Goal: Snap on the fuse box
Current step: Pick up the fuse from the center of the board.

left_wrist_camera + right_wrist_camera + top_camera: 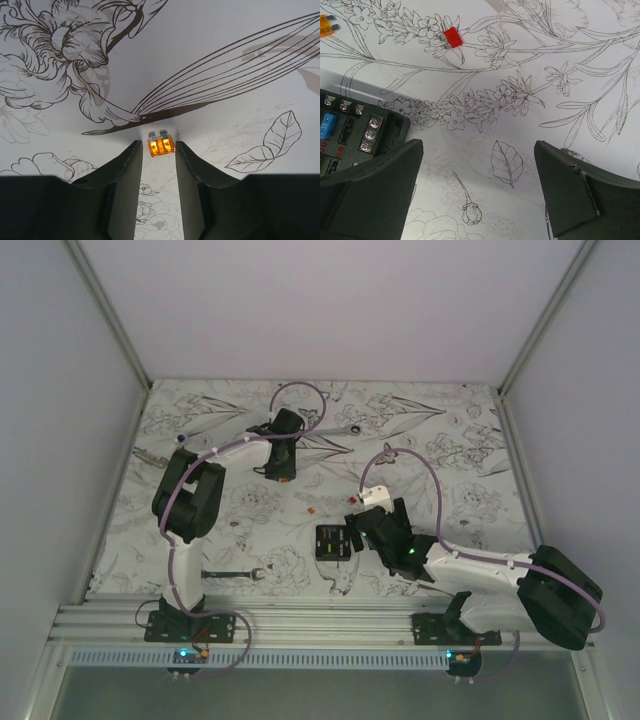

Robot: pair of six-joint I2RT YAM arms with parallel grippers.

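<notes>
On our flowered table (440, 420) the fuse box (333, 542) lies near the front edge, just beside the right gripper (480, 150) — fingers spread wide. The left gripper (157, 146) fingers stand narrowly apart, flanking an orange fuse (161, 145) — not clamped.

White table (480, 460) with a black line-drawn flower print all over. Black-and-silver wrench (235, 573) lies flat near the near edge, left side. Second metal tool (150, 454) sits by the left edge toward the far corner, type unclear. Ring end of a long metal wrench toward the far edge, middle. Tiny red pieces (310, 506) around the table's middle. Orange fuse (160, 145) lies flat at the tip of a printed long leaf, metal blades pointing up-frame. Red fuse (452, 37) on a printed flower. Another orange fuse (326, 25) well apart from it, cut by the frame edge. Silver rail (330, 620) runs along the near edge.
</notes>
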